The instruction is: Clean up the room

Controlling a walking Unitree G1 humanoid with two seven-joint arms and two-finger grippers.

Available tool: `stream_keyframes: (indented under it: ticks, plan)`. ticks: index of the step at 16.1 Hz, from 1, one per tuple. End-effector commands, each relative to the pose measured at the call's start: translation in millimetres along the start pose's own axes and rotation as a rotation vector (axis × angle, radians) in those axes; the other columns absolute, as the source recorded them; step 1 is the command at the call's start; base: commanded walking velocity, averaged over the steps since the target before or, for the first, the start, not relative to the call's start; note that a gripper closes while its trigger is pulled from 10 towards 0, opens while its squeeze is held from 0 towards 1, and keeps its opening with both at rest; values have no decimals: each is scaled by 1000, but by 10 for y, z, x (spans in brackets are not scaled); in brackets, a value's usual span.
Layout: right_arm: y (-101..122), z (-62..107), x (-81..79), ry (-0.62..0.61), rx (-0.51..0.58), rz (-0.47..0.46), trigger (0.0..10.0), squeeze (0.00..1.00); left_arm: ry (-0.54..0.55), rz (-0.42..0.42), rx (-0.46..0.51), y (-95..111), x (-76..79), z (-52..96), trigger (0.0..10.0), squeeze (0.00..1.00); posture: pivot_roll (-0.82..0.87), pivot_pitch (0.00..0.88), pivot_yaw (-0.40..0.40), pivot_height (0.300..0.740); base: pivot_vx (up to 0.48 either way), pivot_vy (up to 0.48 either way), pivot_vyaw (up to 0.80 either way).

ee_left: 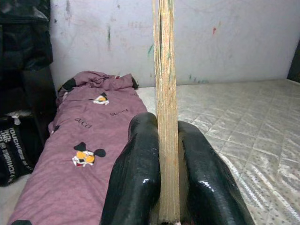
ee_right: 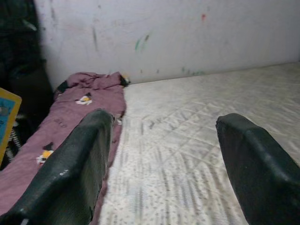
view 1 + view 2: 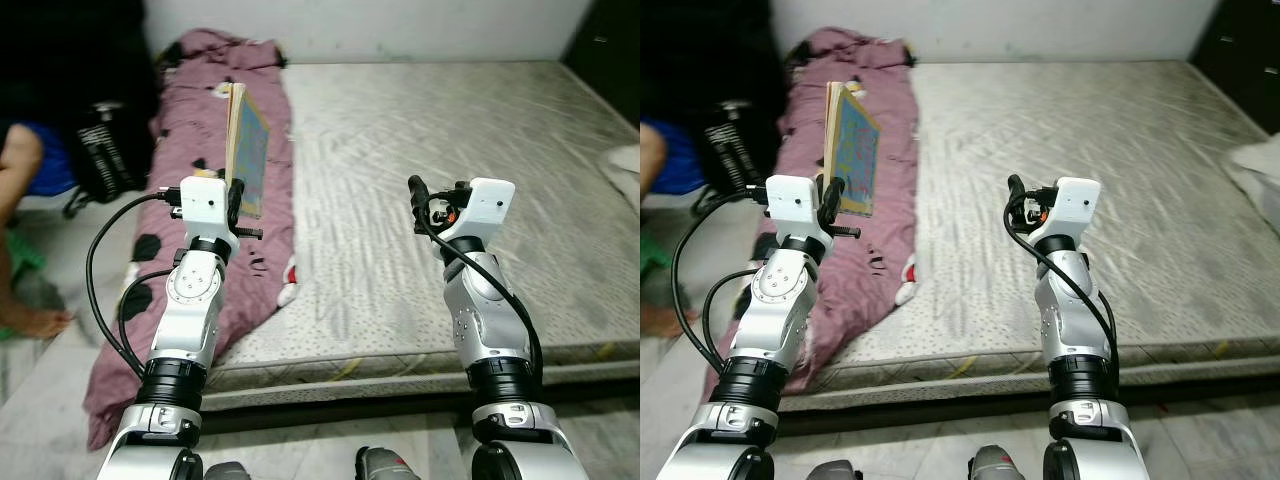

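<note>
Left tool point(image 1: 168, 187): two black fingers point(image 1: 136, 183) clamped on the lower edge of a thin book, raised in front of the robot over the bed's left side.
Book point(image 3: 246, 150): held upright on edge, blue cover turned toward the right, page edges facing the left wrist camera; it hangs above the purple blanket.
Right tool point(image 2: 164, 159): fingers point(image 2: 70, 168) spread wide apart, nothing between them, raised over the bare mattress.
Blanket point(image 3: 200, 130): purple, cartoon-mouse print, lying in a long heap along the mattress's left edge and drooping to the floor.
Mattress point(image 3: 450, 140): grey, patterned, uncovered, reaching back to the pale wall point(image 1: 234, 37).
Black bag point(image 3: 105, 150): on the floor, left of the blanket.
Person's bare leg point(image 3: 20, 250): at the far left edge.
</note>
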State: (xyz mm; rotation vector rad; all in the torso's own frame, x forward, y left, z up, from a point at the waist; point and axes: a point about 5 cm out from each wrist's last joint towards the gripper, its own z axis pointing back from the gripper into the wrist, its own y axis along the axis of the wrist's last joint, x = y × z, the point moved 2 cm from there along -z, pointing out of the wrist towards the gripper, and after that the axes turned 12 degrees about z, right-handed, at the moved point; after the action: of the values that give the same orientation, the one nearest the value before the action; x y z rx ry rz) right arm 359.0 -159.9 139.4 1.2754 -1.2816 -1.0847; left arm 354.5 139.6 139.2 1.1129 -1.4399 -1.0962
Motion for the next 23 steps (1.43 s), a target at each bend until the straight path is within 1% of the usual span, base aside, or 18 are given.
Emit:
stream_keyframes:
  ticks: [1,10,23]
  plan:
    - [42,-38,-29,10,9,4,10000,0,-9,-6,55,130,13,-37,10000,0,-18,0,9,740,0,0,0]
    - [40,-53,-41,21,4,14,10000,0,4,5,51,108,0,-29,10000,0,-20,0,-2,740,0,-276,0]
    - [45,-71,-65,35,4,26,10000,0,13,14,52,101,-1,-37,10000,0,-23,0,-8,740,0,-341,0]
